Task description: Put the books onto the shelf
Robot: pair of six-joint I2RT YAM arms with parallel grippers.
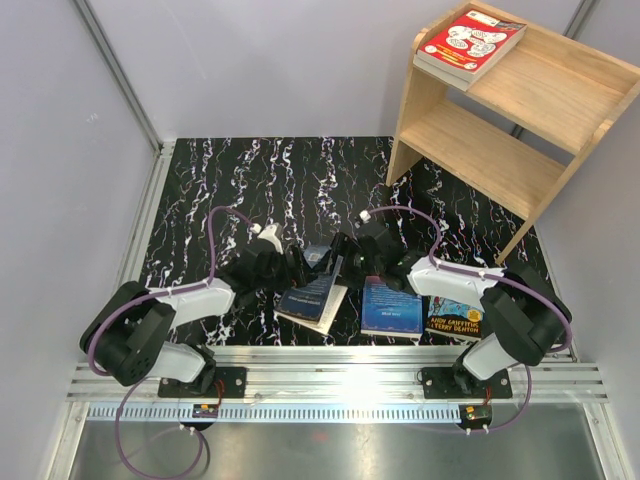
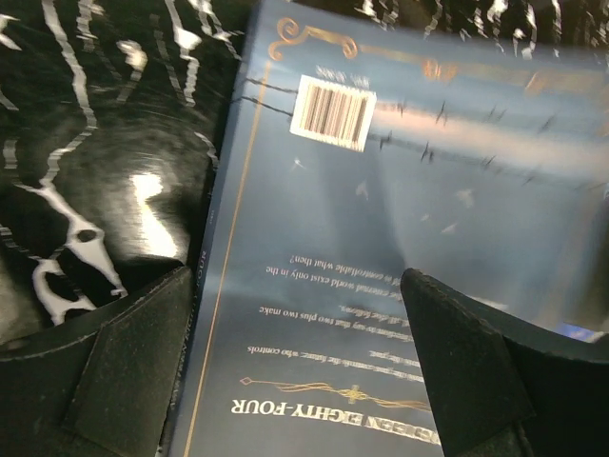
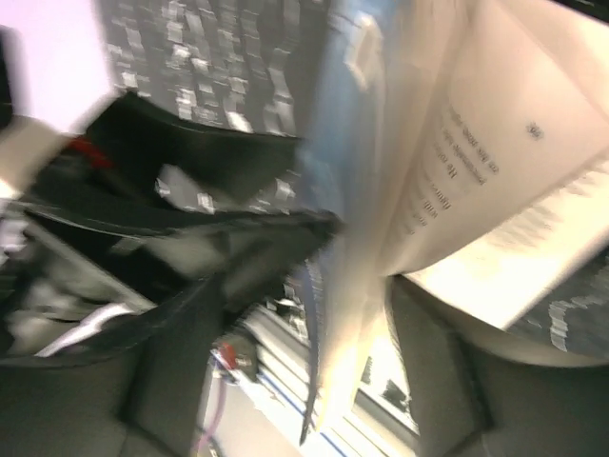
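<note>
A dark blue-grey book lies near the table's front, part-open, with its cover lifted toward the right arm. In the left wrist view its back cover with a barcode fills the frame. My left gripper stands open over it, one finger beside the spine and the other over the cover. My right gripper is open, with the raised cover's edge and cream pages between its fingers. A red book lies on top of the wooden shelf.
A plain blue book and a blue-yellow Treehouse book lie flat right of the dark one, near the right arm's base. The shelf stands at the back right against grey walls. A metal rail runs along the table's front edge.
</note>
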